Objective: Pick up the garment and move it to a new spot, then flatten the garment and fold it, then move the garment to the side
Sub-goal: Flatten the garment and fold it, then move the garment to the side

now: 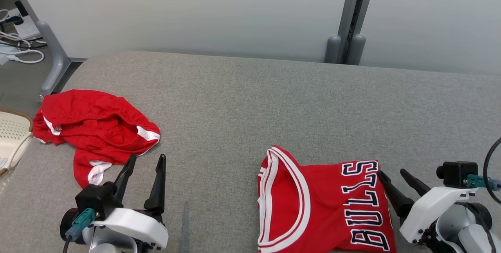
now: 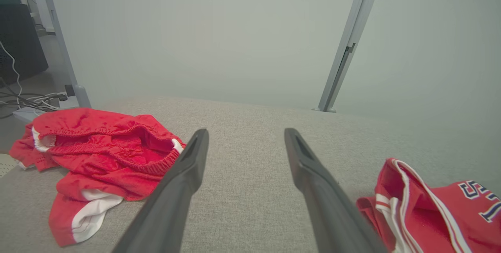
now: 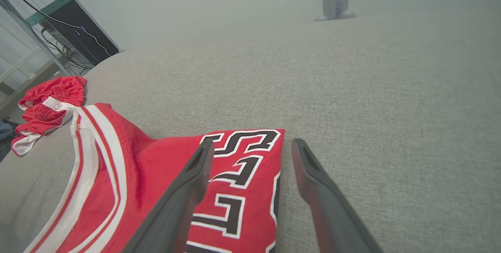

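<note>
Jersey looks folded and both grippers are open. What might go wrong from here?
The right gripper sits at the edge of the jersey, one finger over the cloth: regrasping there may drag the fold open. The crumpled shorts occupy the left side, so moving the jersey that way may tangle them.

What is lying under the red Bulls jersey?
The red Bulls jersey lies on the grey fabric tabletop, which shows all round its visible edges. Its folded layers cover whatever is directly beneath, so nothing else can be confirmed there.
</note>
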